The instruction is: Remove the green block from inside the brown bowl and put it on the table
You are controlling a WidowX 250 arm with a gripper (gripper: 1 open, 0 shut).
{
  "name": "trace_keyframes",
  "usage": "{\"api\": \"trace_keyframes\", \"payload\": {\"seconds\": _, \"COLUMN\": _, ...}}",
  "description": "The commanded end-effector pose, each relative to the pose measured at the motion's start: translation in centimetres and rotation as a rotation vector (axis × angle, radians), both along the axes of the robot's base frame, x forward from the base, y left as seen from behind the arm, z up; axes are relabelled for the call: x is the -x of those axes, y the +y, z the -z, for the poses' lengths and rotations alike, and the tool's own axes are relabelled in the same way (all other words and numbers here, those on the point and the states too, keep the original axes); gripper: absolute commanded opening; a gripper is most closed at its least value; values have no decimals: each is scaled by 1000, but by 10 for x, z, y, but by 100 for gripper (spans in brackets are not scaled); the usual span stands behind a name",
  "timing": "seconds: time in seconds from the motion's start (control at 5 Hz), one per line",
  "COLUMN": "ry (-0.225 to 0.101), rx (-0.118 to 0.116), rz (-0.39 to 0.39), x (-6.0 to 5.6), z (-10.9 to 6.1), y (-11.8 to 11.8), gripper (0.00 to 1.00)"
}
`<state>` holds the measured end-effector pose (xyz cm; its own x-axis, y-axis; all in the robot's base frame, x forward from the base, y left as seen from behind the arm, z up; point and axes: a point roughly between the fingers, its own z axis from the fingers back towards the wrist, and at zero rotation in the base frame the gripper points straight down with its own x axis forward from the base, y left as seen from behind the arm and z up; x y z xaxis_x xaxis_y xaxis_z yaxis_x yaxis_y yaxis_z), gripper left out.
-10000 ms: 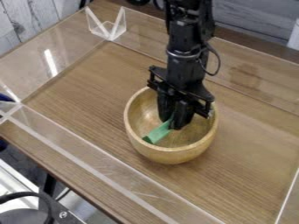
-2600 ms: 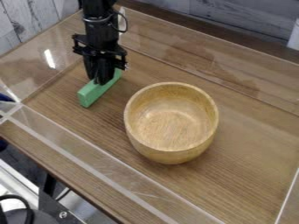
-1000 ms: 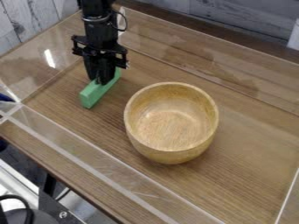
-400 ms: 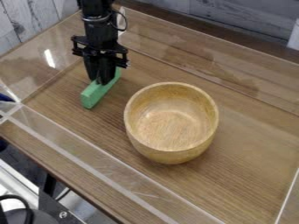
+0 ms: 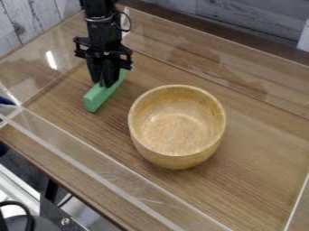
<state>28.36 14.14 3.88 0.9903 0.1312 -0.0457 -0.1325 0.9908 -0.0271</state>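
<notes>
While clamped in the closed end effector, green block on table, beside brown bowl.

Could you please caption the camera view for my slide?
End effector shut on green block on table, beside empty wooden bowl.

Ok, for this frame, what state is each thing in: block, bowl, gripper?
green block: out of the bowl, on the table, gripper's fingers closed on its far end.
brown bowl: upright, empty.
gripper: pointing down, shut on the block.
</notes>
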Motion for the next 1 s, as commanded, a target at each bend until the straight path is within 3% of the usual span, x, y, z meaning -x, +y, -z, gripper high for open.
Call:
{"api": "trace_keyframes", "payload": {"seconds": 0.0, "ry": -32, "rx": -12, "rz": -2, "x": -9, "z": -9, "y": 1, "gripper": 0}}
{"api": "trace_keyframes", "payload": {"seconds": 0.8, "ry": -17, "rx": -2, "rz": -5, "x": -11, "z": -6, "y": 3, "gripper": 0}}
